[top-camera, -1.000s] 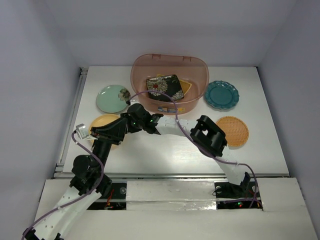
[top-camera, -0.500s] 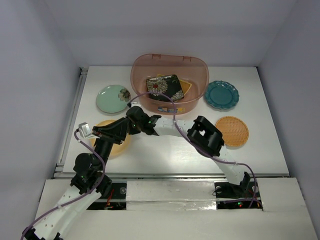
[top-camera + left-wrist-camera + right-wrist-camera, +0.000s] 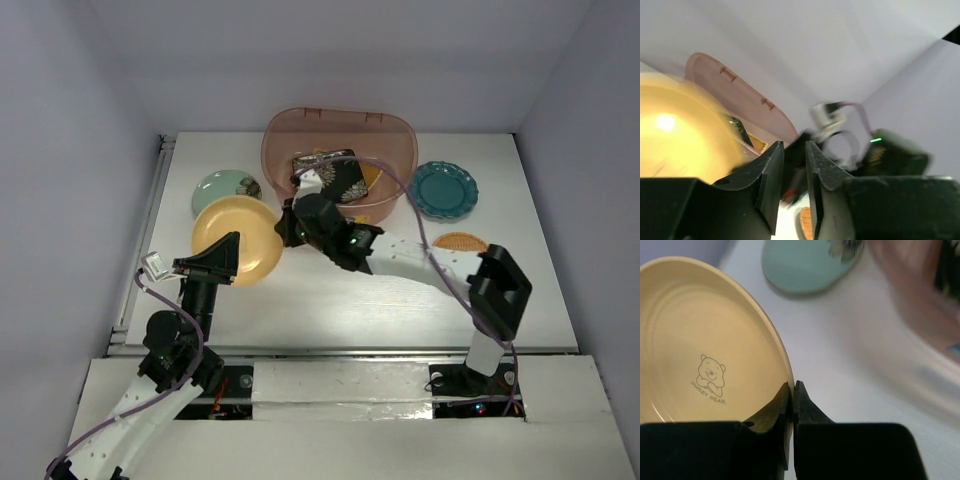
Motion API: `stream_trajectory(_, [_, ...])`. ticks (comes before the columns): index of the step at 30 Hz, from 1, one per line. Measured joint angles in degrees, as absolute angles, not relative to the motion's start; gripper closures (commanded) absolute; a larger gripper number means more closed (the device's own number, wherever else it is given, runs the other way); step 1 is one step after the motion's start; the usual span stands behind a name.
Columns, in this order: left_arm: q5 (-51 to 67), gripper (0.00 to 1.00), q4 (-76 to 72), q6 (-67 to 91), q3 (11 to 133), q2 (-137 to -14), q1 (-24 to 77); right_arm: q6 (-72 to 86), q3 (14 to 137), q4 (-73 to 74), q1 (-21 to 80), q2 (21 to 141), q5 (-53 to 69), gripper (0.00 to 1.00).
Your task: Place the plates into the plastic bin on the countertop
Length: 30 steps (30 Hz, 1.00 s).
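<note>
My right gripper (image 3: pixel 284 230) (image 3: pixel 792 387) is shut on the rim of the yellow plate (image 3: pixel 235 238) (image 3: pixel 705 350), which hangs tilted above the countertop (image 3: pixel 330 300). At the plate's near edge, my left gripper (image 3: pixel 215 262) (image 3: pixel 794 150) has its jaws a narrow gap apart with nothing between them. The plastic bin (image 3: pixel 340 128) (image 3: pixel 740 95) stands at the back and holds the black square plate (image 3: pixel 328 175) on top of a woven plate (image 3: pixel 372 172). The mint plate (image 3: pixel 218 184) (image 3: pixel 805 265) lies left of the bin and the teal plate (image 3: pixel 443 190) right of it.
A round woven plate (image 3: pixel 462 241) lies at the right, partly hidden by my right arm (image 3: pixel 420 262). A metal rail (image 3: pixel 140 250) runs along the countertop's left edge. White walls close in the back and both sides.
The right gripper shut on the yellow plate's rim and raised it off the countertop; its elbow swung right. The left gripper's jaws drew closer together.
</note>
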<state>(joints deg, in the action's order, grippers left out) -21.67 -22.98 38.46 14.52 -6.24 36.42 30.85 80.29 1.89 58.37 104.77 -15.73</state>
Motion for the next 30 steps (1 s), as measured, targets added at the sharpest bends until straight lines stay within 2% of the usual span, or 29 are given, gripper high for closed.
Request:
stream_trajectory(5, [-23.7, 0.9, -22.0, 40.5, 14.5, -6.2, 36.4, 27.0, 80.3, -0.5, 53.7, 96.5, -17.9, 1.0])
stream_trajectory(10, [-22.4, 0.86, -28.1, 42.5, 10.1, -1.6, 36.4, 24.9, 83.0, 0.2, 42.4, 95.0, -17.3, 1.0])
stream_trajectory(12, [-21.1, 1.0, -31.4, 42.7, 7.8, -0.8, 36.4, 24.3, 85.9, 1.0, 38.1, 96.6, -16.6, 1.0])
stream_trajectory(21, [-16.6, 1.0, -35.0, 42.0, 7.5, -8.0, 36.4, 25.1, 93.8, 6.2, 24.9, 107.6, -10.1, 1.0])
stream_trajectory(28, [-14.0, 1.0, -40.0, 38.8, 7.2, -13.1, 36.4, 25.0, 96.5, 12.5, 23.7, 114.4, -5.9, 1.0])
stream_trajectory(30, [-14.1, 1.0, -39.8, 38.4, 7.6, -16.4, 36.4, 25.0, 97.6, 13.9, 23.7, 115.7, -5.7, 0.93])
